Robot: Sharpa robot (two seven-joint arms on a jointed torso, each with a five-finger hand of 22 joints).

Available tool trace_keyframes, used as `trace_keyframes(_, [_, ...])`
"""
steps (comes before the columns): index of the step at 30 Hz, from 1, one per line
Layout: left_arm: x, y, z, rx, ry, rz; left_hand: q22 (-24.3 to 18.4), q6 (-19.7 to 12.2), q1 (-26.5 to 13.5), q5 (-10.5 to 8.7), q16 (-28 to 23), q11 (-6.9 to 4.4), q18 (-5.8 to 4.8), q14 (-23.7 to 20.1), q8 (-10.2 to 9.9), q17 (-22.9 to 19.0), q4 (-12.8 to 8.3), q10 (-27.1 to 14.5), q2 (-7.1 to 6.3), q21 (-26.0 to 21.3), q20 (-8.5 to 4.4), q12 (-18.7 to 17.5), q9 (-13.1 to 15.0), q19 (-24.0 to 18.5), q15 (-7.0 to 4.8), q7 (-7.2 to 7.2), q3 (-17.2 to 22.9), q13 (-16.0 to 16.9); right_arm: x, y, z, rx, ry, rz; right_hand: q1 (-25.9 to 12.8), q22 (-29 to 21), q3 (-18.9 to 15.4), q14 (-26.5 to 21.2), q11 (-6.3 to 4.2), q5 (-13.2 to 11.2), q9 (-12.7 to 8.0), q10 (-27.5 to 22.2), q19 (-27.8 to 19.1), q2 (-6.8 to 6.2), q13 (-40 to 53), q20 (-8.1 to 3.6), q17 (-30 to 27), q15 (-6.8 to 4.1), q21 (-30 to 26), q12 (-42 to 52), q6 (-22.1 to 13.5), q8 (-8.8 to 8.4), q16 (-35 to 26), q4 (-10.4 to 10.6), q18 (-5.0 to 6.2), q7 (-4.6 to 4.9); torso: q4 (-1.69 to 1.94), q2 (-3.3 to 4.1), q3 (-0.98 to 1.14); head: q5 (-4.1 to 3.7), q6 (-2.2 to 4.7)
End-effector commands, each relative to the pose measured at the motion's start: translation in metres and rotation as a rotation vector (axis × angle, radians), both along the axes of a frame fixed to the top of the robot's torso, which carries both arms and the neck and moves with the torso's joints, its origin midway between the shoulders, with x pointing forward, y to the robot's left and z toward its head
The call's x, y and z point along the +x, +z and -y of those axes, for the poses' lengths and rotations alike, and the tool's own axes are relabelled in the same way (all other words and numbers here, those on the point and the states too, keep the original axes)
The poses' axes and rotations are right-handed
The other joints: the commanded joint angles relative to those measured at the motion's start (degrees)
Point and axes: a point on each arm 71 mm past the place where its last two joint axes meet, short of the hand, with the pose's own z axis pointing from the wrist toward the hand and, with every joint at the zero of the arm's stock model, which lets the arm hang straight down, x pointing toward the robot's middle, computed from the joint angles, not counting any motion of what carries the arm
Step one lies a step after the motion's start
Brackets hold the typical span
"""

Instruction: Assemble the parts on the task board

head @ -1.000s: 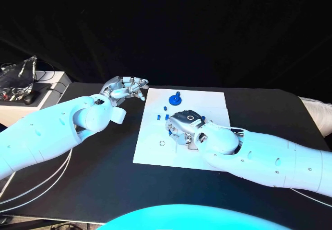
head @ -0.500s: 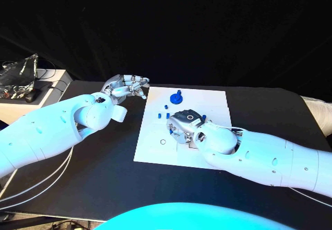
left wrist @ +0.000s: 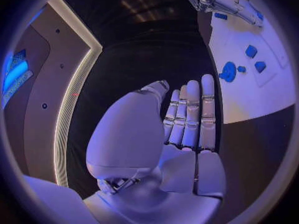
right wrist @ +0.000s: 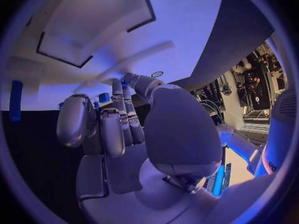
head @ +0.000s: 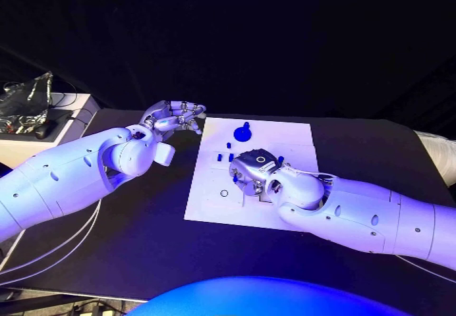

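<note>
My right hand (head: 252,172) hangs low over the middle of the task board (head: 290,141), fingers curled downward. In the right wrist view those fingers (right wrist: 118,122) lie close together; I cannot tell whether they pinch a part or close on nothing.

My left hand (head: 174,118) is poised above the black table (head: 142,230), just off the board's far left corner. In the left wrist view its fingers (left wrist: 193,114) are extended side by side and hold nothing.

Location of parts: a round blue disc with a post (head: 243,133) stands near the board's far edge. Small blue pegs (head: 228,157) lie between the disc and my right hand. A small ring mark (head: 223,193) shows nearer the robot.

Hazards, as I judge them:
- My right hand covers its own working point, so a misaligned part could jam or tip unnoticed.
- A sweep of the right hand toward the far edge could scatter the nearby pegs.
- The board appears to lie loose on the table; side pressure could slide it.

Surroundings: dark drapes behind the table, and a white side stand (head: 33,141) with clutter at its left.
</note>
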Motion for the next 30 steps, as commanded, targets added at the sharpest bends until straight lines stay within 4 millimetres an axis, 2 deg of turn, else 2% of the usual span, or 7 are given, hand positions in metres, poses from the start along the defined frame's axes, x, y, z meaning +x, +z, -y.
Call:
trace_keyframes(1, [0.000, 0.001, 0.003, -0.013, -0.017, 0.002, 0.1, -0.4, -0.3, -0.10, -0.2, 0.35, 0.74, -0.4, 0.4, -0.1, 0.0, -0.2, -0.48, 0.2, 0.00, 0.3, -0.1, 0.0, 0.08, 0.07, 0.4, -0.1, -0.002, -0.004, -0.002, -0.025, 0.016, -0.009, 0.1, 6.2, -0.1, 2.5, -0.31, -0.3, 0.1, -0.2, 1.1, 0.49, 0.1, -0.43, 0.1, -0.47, 0.1, 0.6, 0.6, 0.46, 0.0, 0.0, 0.42, -0.13, 0.03, 0.01, -0.03, 0.05, -0.02])
trace_keyframes(9, [-0.001, 0.001, 0.003, -0.012, -0.017, 0.002, 0.1, -0.4, -0.3, -0.10, -0.2, 0.35, 0.74, -0.4, 0.4, -0.1, 0.0, -0.2, -0.48, 0.2, 0.00, 0.3, -0.1, 0.0, 0.08, 0.07, 0.4, -0.1, -0.003, -0.005, -0.003, -0.028, 0.019, -0.018, 0.3, 6.2, 0.1, 2.5, -0.64, -0.3, 0.3, 0.2, 1.2, 1.57, 0.5, -0.61, 0.0, -0.74, 0.2, 1.3, 1.5, 1.01, 0.0, 0.1, 0.41, -0.52, 0.00, -0.01, -0.04, 0.09, -0.24])
trace_keyframes(12, [-0.001, 0.001, 0.003, -0.012, -0.018, 0.000, 0.1, -0.4, -0.3, -0.10, -0.2, 0.35, 0.74, -0.4, 0.4, -0.1, 0.0, -0.2, -0.48, 0.2, 0.00, 0.3, -0.1, 0.0, 0.08, 0.07, 0.4, -0.1, -0.003, -0.006, -0.003, -0.026, 0.017, -0.024, 1.1, 6.4, 1.2, 2.5, -1.00, -0.4, 0.5, 0.5, 1.3, 3.27, 0.9, -0.90, 0.0, -1.07, 0.6, 2.0, 2.3, 1.57, 0.0, -0.3, 0.36, -0.81, -0.01, -0.02, -0.04, 0.11, -0.21])
trace_keyframes(14, [-0.001, 0.001, 0.003, -0.012, -0.019, -0.001, 0.1, -0.4, -0.3, -0.10, -0.2, 0.35, 0.74, -0.4, 0.4, -0.1, 0.0, -0.2, -0.48, 0.2, 0.00, 0.3, -0.1, 0.0, 0.08, 0.07, 0.4, -0.1, -0.003, -0.006, -0.002, -0.021, 0.011, -0.030, 1.7, 6.5, 2.3, 2.6, -1.11, 1.2, 0.7, 0.7, 1.4, 4.70, 1.1, -1.07, -0.1, -1.20, 0.8, 2.4, 2.4, 1.89, -0.1, -0.6, 0.32, -0.82, -0.03, -0.05, -0.02, 0.15, -0.16])
trace_keyframes(17, [-0.001, 0.001, 0.003, -0.012, -0.019, -0.002, 0.1, -0.4, -0.3, -0.10, -0.2, 0.35, 0.74, -0.3, 0.4, -0.1, -0.1, -0.2, -0.50, 0.2, 0.00, 0.4, -0.1, 0.0, 0.08, 0.07, 0.6, -0.1, -0.003, -0.007, -0.001, -0.013, 0.003, -0.037, 2.0, 6.7, 3.6, 2.5, -1.18, 2.4, 0.8, 0.9, 1.5, 5.60, 1.3, -1.19, -0.2, -1.29, 1.2, 2.8, 2.4, 2.10, -0.1, -1.2, 0.25, -0.83, -0.05, -0.03, 0.00, 0.18, -0.03])
trace_keyframes(30, [-0.001, 0.001, 0.003, -0.011, -0.019, -0.005, 0.1, -0.5, -0.2, -0.08, -0.3, 0.33, 0.75, -0.3, 0.5, -0.1, -0.2, -0.3, -0.57, 0.2, -0.02, 0.4, -0.1, 0.0, 0.06, 0.05, 0.8, -0.1, -0.002, -0.005, 0.007, 0.059, -0.037, -0.063, 1.8, 7.1, 4.9, 2.5, -1.32, 2.6, 1.1, 1.4, 1.7, 6.12, 1.6, -1.33, -0.7, -1.42, 2.1, 3.3, 2.7, 2.51, -0.3, -1.8, 0.09, -0.92, -0.05, -0.03, 0.04, 0.31, -0.15])
